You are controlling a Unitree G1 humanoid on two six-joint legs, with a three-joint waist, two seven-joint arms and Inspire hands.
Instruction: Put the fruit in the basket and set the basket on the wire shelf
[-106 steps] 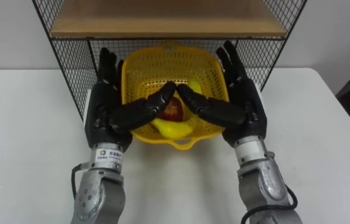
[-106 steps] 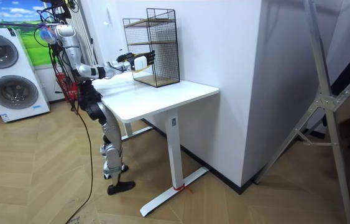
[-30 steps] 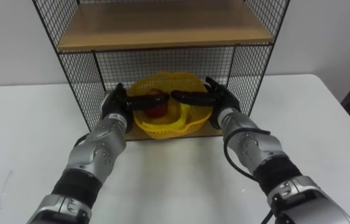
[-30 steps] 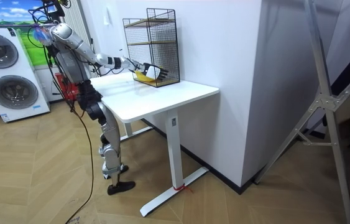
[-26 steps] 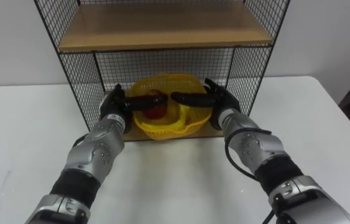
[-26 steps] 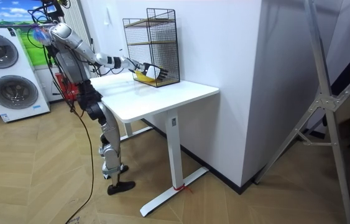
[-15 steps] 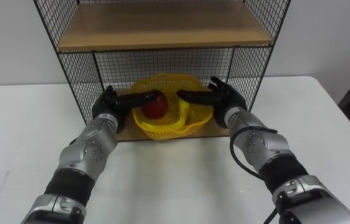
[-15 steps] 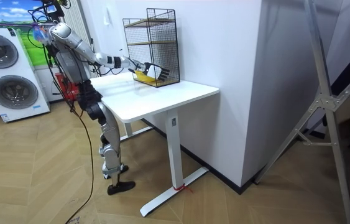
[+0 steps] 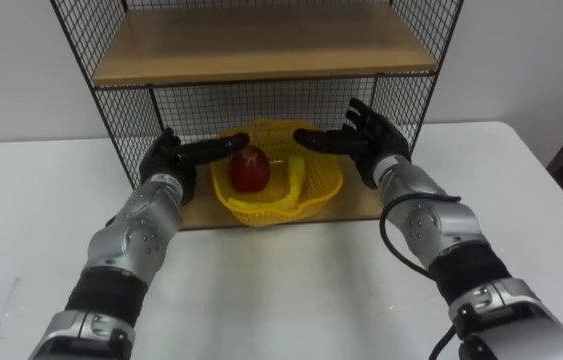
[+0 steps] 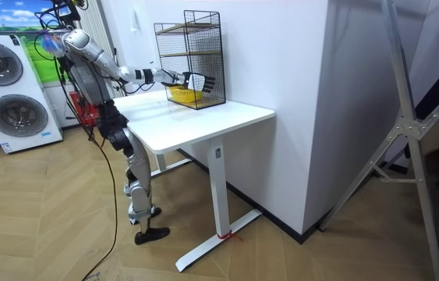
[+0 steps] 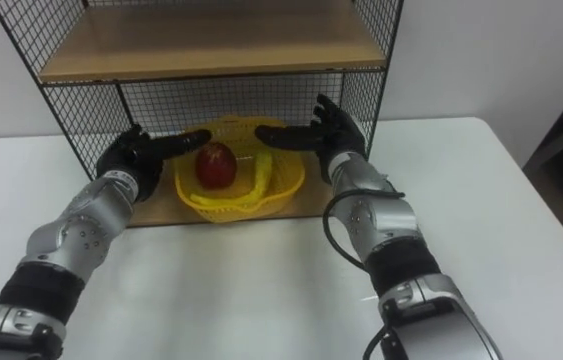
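Black against the mesh, my left hand hangs loose, fingertips hard to make out. The yellow basket sits on the wire shelf's bottom board, holding a red apple and a half-hidden banana. My right hand spreads open beside it.

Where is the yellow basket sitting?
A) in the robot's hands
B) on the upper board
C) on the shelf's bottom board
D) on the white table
C: the basket rests on the shelf's bottom board, with the left hand and right hand open beside it.
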